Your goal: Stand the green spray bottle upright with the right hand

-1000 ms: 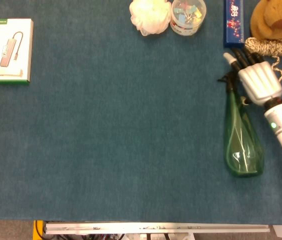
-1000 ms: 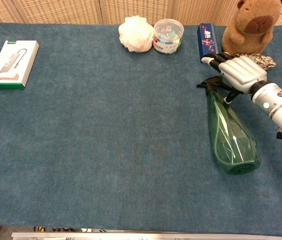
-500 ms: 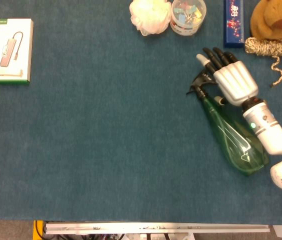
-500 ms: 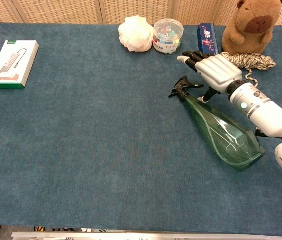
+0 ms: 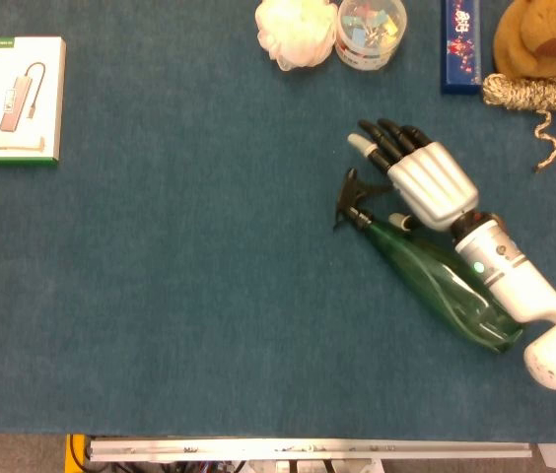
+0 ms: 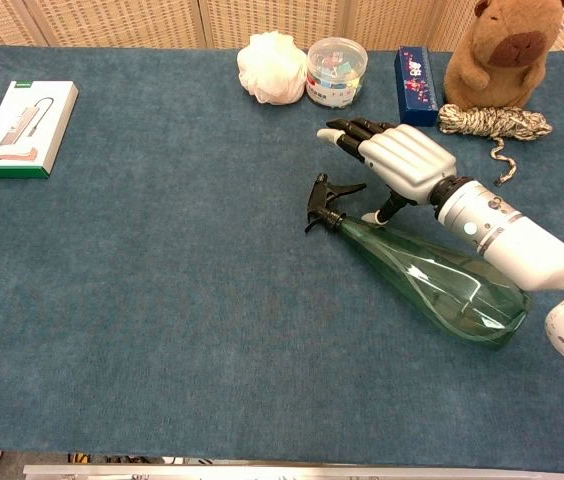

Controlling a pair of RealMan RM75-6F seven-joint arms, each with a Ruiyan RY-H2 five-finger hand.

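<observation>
Since a second ago the green spray bottle (image 5: 436,281) has swung round: nozzle end moved left and toward the bench middle, base stayed roughly put near the right edge. The right hand (image 5: 418,175) tracked left with it.

Bottle lies on its side on the blue bench (image 5: 209,276), diagonal, black trigger head (image 6: 327,203) pointing left, wide base at lower right. Not upright.

Right hand (image 6: 392,155) sits just above the bottle neck, palm down, fingers stretched out flat and pointing left, spread slightly. Thumb (image 6: 377,214) hangs down and appears to touch the neck just behind the trigger head. Fingers not wrapped round anything, so hand is wide, no grip. The forearm runs over the bottle body toward the lower right.

Left hand is not visible in either view.

Along the far edge:
- white puff (image 6: 272,67)
- clear tub of clips (image 6: 336,71)
- blue box (image 6: 415,83)
- brown plush toy (image 6: 507,50)
- coil of rope (image 6: 494,122) just in front of the toy

White boxed adapter (image 6: 24,128) at far left, well apart from everything.
</observation>
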